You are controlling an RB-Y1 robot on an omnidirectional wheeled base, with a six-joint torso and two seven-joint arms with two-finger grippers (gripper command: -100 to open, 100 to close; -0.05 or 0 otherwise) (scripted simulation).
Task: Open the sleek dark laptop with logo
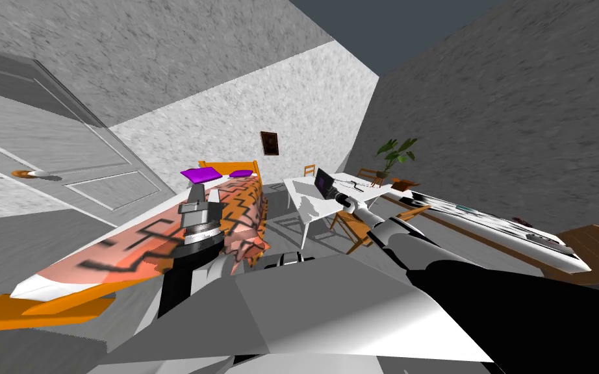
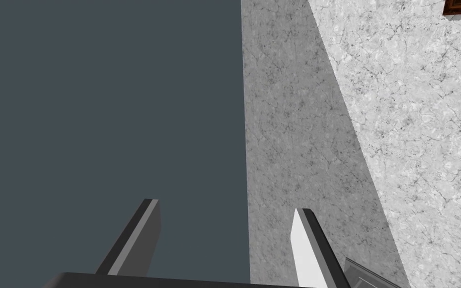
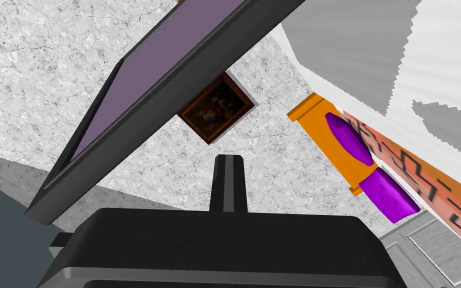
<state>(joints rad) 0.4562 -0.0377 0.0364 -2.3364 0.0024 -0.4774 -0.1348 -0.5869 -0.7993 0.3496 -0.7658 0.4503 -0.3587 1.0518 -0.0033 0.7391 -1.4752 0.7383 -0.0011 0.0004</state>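
Closest to you, the left arm stands raised just off the chest, over the near end of the bed (image 1: 129, 253). Its left tool (image 2: 227, 205) points upward with the two fingers spread wide, holding nothing. The bed has an orange frame and a pink and orange cover with black zigzags. It runs away from you on the left side, beside a grey panelled door (image 1: 77, 162).

Your right arm reaches forward and well out from the body to the white desk (image 1: 301, 198). At its end the right tool (image 3: 228, 162) shows its fingers pressed together into one dark blade, pinching nothing. The laptop (image 3: 139, 100) sits on that desk with its lid already lifted. In the right wrist view the dark-framed, dull purple screen slants just beside the fingertips, close but with a gap showing between them. From the head view you cannot tell whether the tool's body touches the laptop's base. A wooden chair (image 1: 351, 227) stands at the desk's near side, under the arm.

Farther off, two purple pillows (image 1: 202, 174) lie at the bed's orange headboard. A dark framed picture (image 1: 269, 143) hangs on the pale end wall, and a green plant (image 1: 395, 152) stands beyond the desk near the corner
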